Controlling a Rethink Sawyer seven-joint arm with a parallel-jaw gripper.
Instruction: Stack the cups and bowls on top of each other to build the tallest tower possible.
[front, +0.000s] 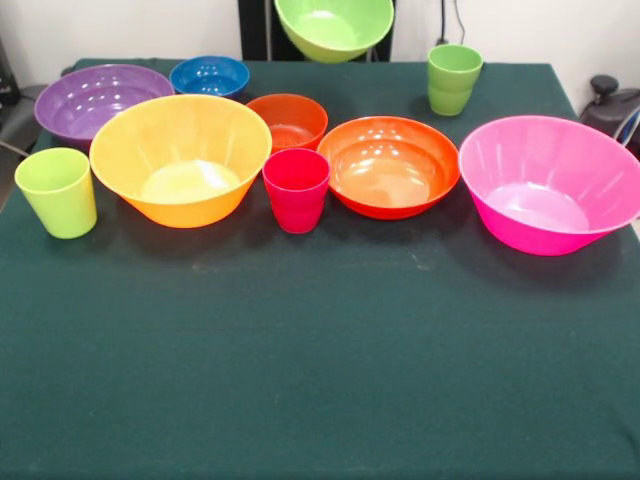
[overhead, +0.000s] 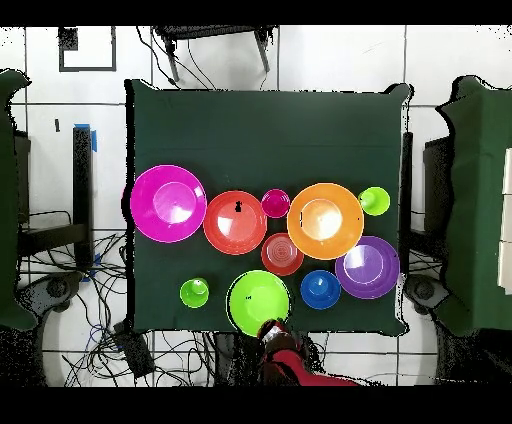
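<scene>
On the dark green bench (front: 320, 380) sit most of the bowls and all 3 cups, each one standing apart with its open side up. No tower has been built yet.

In the front view, the big pink bowl (front: 548, 185) is at the right side, and it stands level. Next to it is the medium orange bowl (front: 389, 166). The red-pink cup (front: 296, 189) stands just in front, between that orange bowl and the big yellow-orange bowl (front: 181, 158), and it looks like it touches the yellow-orange one. The small dark orange bowl (front: 288, 121) is right behind the red-pink cup. The purple bowl (front: 102, 101) is at the far left, and the small blue bowl (front: 210, 76) is just beside it. 1 light green cup (front: 57, 191) stands at the left edge of the bench. The other light green cup (front: 454, 79) stands alone near the far right.

The lime green bowl (front: 334, 27) is up in the air at the far edge of the bench, tilted so you can see inside it. From above, the red arm (overhead: 283, 352) comes right up to the rim of this bowl. The fingers are closed on the bowl.
</scene>
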